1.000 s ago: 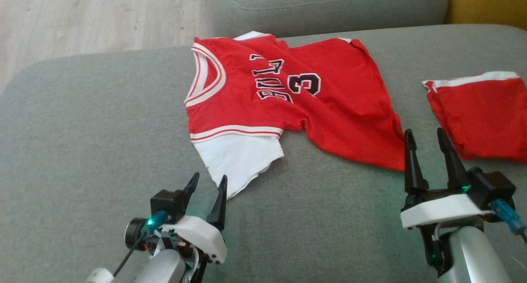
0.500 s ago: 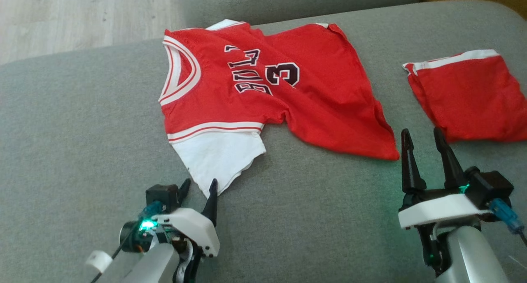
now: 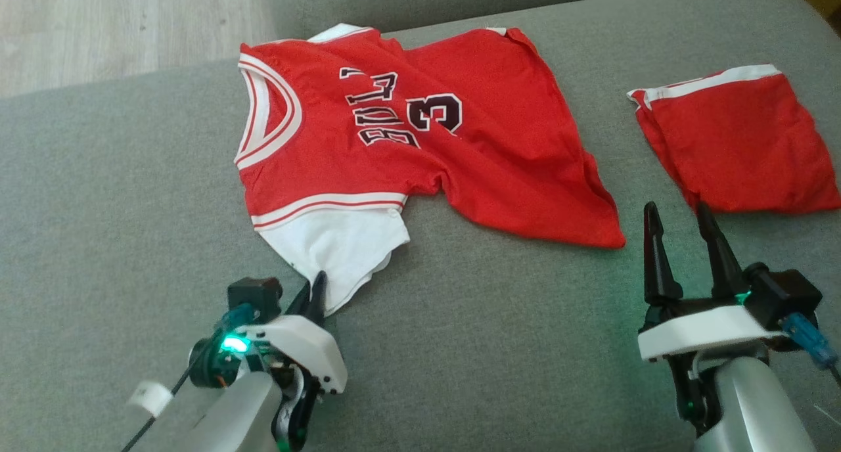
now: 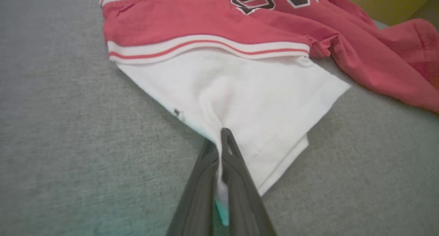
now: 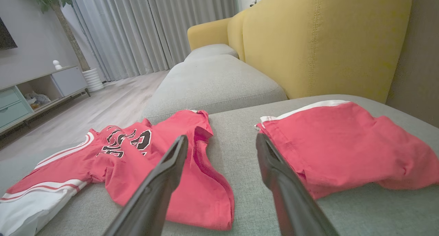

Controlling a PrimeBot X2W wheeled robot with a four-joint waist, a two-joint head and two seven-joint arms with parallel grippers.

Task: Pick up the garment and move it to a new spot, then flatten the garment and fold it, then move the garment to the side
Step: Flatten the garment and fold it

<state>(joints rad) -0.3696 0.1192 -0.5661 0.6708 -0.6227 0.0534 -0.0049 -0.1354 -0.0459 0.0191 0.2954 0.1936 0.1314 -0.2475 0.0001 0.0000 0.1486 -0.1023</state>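
One red basketball jersey [image 3: 460,156] is spread, slightly rumpled, number upward, on a grey sofa cushion [image 3: 131,196]. The corner of its white sleeve [image 3: 335,248] is pinched in the closed jaws of the left gripper [image 3: 314,291]. The right gripper [image 3: 677,210] is held empty, jaws apart, near the hem. Red shorts [image 3: 736,143] are laid apart, further right.

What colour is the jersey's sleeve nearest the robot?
The sleeve is white; clearest in the left wrist view.
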